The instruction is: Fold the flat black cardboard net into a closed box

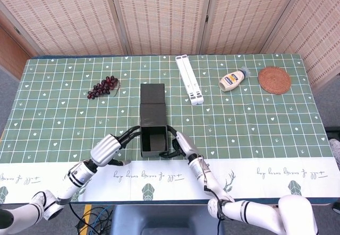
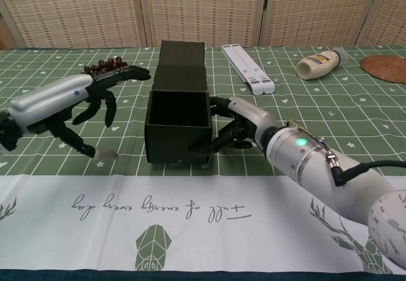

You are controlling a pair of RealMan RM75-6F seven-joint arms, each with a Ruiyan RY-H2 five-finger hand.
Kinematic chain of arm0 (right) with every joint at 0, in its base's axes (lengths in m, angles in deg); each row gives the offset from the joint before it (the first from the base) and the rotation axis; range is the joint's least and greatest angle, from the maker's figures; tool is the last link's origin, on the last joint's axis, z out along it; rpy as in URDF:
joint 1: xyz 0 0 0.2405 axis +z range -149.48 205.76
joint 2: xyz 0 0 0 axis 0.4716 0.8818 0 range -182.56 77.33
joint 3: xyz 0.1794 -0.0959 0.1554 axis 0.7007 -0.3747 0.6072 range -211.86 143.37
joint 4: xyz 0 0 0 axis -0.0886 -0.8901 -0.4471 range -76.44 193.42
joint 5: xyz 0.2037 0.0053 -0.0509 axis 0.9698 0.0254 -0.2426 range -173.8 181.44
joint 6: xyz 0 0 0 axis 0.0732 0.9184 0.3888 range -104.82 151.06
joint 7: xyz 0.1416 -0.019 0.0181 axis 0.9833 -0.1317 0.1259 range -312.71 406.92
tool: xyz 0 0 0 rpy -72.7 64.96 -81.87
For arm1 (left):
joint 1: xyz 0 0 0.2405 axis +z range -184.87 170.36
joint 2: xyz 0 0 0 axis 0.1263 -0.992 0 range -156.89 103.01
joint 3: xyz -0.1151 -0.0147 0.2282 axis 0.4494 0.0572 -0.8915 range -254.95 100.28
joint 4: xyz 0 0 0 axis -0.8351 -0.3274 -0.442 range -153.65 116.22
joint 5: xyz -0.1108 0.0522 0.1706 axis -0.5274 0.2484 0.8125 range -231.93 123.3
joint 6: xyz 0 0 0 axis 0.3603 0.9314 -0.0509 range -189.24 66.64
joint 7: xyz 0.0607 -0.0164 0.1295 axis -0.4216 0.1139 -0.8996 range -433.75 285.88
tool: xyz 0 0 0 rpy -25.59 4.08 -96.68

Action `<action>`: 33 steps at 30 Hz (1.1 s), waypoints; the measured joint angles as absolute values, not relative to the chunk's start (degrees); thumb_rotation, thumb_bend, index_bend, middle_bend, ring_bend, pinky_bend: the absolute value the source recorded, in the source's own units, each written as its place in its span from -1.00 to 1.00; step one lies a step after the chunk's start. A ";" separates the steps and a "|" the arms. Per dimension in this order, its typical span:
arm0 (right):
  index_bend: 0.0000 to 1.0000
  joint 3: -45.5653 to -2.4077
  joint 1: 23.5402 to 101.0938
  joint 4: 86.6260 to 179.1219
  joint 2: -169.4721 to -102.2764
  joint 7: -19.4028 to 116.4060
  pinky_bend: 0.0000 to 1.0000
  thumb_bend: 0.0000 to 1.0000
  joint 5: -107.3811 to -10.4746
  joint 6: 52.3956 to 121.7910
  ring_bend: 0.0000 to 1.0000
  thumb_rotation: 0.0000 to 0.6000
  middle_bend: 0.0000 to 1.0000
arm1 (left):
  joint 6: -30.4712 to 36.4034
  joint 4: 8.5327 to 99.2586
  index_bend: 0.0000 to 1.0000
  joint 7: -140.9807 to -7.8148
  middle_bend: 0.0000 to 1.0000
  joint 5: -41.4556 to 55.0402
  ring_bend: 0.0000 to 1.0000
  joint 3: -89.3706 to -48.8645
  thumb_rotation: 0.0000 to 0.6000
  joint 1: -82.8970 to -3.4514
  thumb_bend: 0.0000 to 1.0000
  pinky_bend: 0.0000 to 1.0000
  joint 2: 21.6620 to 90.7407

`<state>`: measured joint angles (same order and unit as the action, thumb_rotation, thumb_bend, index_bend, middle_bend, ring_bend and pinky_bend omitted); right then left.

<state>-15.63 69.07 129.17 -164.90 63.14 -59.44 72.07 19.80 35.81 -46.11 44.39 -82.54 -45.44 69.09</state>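
The black cardboard box (image 1: 153, 142) (image 2: 178, 127) stands upright near the table's front edge with its top open. Its lid flap (image 1: 152, 105) (image 2: 181, 65) stretches away toward the far side. My right hand (image 1: 180, 145) (image 2: 240, 127) holds the box's right wall, fingers near the upper rim and thumb curled to the lower front corner. My left hand (image 1: 110, 148) (image 2: 76, 103) hovers left of the box with its fingers spread and nothing in it. In the chest view a clear gap separates it from the box.
A bunch of dark grapes (image 1: 103, 86) (image 2: 104, 68) lies at the back left, just behind my left hand's fingers. A white folding stand (image 1: 189, 79) (image 2: 247, 68), a mayonnaise bottle (image 1: 232, 79) (image 2: 323, 63) and a woven coaster (image 1: 274, 79) (image 2: 387, 68) lie at the back right.
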 measured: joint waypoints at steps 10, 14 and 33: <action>-1.00 -16.74 68.46 130.43 -164.55 64.67 1.00 -0.29 -61.39 72.00 0.44 1.00 -0.92 | 15.03 49.29 -0.93 -47.60 -1.00 40.65 0.09 -80.90 1.00 -44.69 -0.90 0.64 61.85; -1.00 -17.48 67.92 133.29 -162.62 64.27 1.00 -0.53 -61.45 71.34 0.36 1.00 -1.00 | 12.86 52.59 -0.94 -47.12 -1.00 39.22 0.09 -80.18 1.00 -44.63 -0.90 0.64 60.58; -1.00 -19.89 63.09 152.43 -146.61 58.59 1.00 -0.93 -58.65 72.68 0.23 1.00 -1.00 | 3.28 65.20 -1.00 -44.02 -1.00 30.53 0.08 -77.39 1.00 -43.72 -0.90 0.65 57.02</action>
<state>-19.89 63.09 152.43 -146.61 58.59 -58.65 72.68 3.28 65.20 -44.02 30.53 -77.39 -43.72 57.02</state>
